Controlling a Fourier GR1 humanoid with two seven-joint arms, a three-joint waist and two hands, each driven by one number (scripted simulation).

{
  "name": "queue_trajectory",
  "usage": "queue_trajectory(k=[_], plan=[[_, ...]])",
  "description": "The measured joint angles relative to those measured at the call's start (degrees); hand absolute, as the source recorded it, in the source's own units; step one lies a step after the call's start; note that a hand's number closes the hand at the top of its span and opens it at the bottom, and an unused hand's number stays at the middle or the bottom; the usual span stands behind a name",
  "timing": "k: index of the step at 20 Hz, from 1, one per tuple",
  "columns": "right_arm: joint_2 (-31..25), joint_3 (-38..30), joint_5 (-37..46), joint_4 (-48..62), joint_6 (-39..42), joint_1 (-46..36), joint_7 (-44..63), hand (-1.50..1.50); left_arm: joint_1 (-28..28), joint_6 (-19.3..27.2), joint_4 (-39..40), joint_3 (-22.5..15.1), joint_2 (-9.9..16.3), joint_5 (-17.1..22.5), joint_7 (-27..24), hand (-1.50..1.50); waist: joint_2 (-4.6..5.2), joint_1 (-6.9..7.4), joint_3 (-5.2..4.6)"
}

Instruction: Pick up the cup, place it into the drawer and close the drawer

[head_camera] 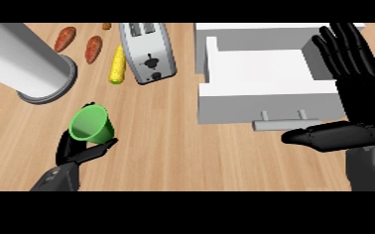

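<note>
The open drawer (264,79) lies at the far right, its handle facing near. The right hand (344,74) rests beside it, fingers straight. At the near left, the left hand (81,151) curls around the green cup (92,124), so the drawer lies to its right.

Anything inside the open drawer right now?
The drawer shows only a bare white floor. Its right side is covered by the open right hand. The green cup is in the left hand.
</note>
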Motion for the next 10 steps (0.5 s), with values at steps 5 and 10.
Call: queue_trajectory(k=[5,10], plan=[[0.04,-0.02,0.7,1.02,-0.08,-0.11,-0.97,-1.5,-0.35,2.75,-2.82,-0.04,-0.85,-0.38,-2.91,1.5,0.09,0.15,0.0],[-1.35,-1.85,-1.0,1.74,1.45,0.06,-1.68,-1.5,-0.88,8.86,-4.97,1.49,-0.74,-0.04,-6.04,1.5,0.09,0.03,0.02]])
